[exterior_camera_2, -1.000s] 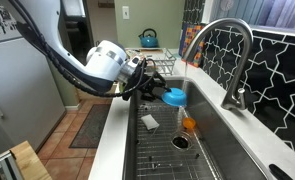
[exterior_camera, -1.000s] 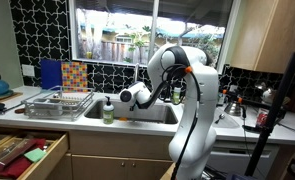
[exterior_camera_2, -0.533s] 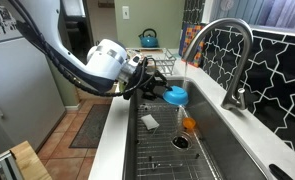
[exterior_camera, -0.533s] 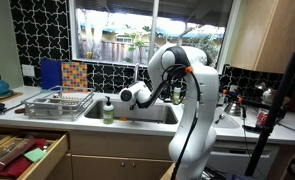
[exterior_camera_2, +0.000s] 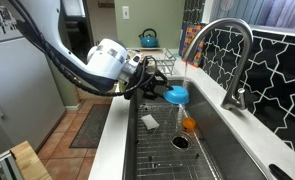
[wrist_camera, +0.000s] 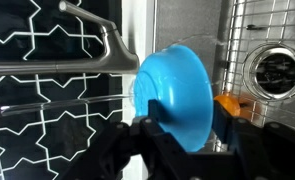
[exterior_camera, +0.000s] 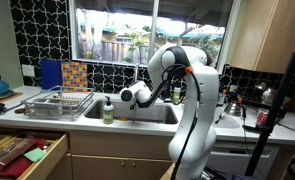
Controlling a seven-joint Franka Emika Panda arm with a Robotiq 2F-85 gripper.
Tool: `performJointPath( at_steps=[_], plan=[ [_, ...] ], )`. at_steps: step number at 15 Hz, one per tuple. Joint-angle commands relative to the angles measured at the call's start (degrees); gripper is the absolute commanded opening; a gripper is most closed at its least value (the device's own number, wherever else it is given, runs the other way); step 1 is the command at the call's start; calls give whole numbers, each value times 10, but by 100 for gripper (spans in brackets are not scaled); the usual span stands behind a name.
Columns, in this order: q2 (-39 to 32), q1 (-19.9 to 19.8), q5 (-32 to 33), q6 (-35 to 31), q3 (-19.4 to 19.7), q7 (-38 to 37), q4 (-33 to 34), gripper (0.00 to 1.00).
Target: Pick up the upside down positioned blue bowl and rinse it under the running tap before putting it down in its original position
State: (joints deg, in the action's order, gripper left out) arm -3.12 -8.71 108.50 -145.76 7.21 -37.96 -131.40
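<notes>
My gripper [exterior_camera_2: 157, 88] is clamped on the blue bowl [wrist_camera: 177, 95], tilted beneath the tap [exterior_camera_2: 227, 45] off the bench's back edge. Pickup done, rinse seemingly underway, set-down not yet done.

Black patterned tile backsplash [exterior_camera: 32, 30]; daylit window [exterior_camera: 117, 35] at centre; pale wood cabinet [exterior_camera: 252, 35]; open drawer [exterior_camera: 27, 152] in foreground.
</notes>
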Motion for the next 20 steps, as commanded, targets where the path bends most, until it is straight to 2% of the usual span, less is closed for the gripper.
performJointPath(
  at_steps=[1, 14, 15, 18, 20],
  plan=[
    [7, -4, -4, -23, 3, 6, -10, 29],
    [20, 3, 1, -28, -4, -31, -27, 29],
    [23, 4, -19, -40, -5, -25, -31, 29],
    [40, 17, -94, -6, -17, -7, -57, 29],
    [55, 29, -181, 29, -27, 26, -76, 29]
  ],
)
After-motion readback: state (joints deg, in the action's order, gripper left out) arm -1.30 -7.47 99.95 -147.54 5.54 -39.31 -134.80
